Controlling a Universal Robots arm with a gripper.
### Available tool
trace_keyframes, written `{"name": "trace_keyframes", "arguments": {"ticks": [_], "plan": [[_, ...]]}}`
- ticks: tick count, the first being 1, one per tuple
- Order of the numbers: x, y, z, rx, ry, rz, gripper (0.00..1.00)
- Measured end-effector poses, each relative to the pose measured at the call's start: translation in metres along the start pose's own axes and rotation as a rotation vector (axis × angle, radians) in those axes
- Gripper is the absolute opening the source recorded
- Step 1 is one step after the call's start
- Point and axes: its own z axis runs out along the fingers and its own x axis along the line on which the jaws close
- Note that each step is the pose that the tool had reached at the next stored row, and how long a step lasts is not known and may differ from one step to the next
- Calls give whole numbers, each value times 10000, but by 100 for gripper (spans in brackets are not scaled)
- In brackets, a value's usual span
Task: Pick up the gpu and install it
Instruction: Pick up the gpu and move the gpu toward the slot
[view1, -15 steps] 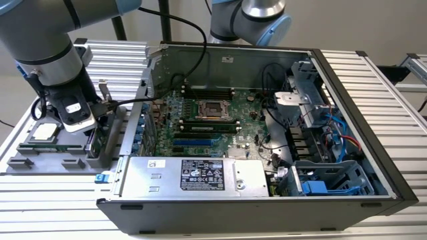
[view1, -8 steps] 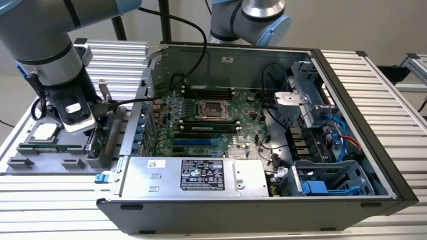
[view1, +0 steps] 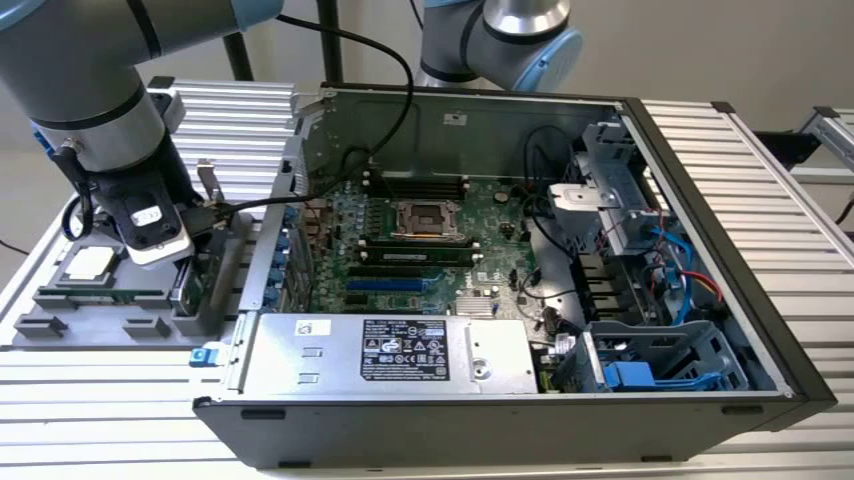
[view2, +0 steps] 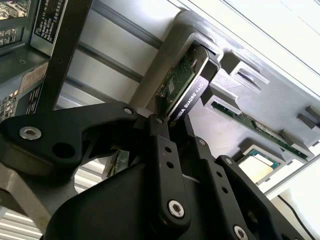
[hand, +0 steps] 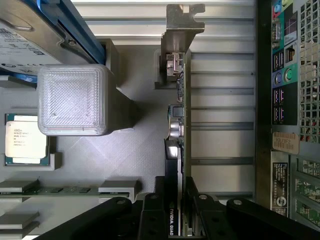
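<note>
The gpu (view1: 195, 285) stands on edge in a slot of the grey tray (view1: 80, 330), at the exterior view's left, just outside the open computer case. Its silver end bracket (hand: 183, 22) points away from the wrist. In both wrist views the green board (hand: 186, 100) and the black cooler face (view2: 189, 97) run straight into the black fingers. My gripper (hand: 178, 202) (view2: 161, 121) sits over the card's middle, with a finger pressed against each face. In the exterior view the gripper (view1: 184, 255) is mostly hidden behind the arm's white wrist block.
The open case holds the motherboard (view1: 400, 240) with blue and black slots, a silver power supply (view1: 387, 350) in front and a drive cage (view1: 654, 360) at the right. The tray also carries a processor (hand: 25, 140), a memory stick (view2: 260, 125) and a hard drive with blue rails (hand: 30, 35). A second arm (view1: 514, 40) stands behind the case.
</note>
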Motion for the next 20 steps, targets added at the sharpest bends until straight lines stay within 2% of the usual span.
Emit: {"name": "trace_keyframes", "arguments": {"ticks": [20], "plan": [[0, 0, 2, -1, -2, 0, 0]]}}
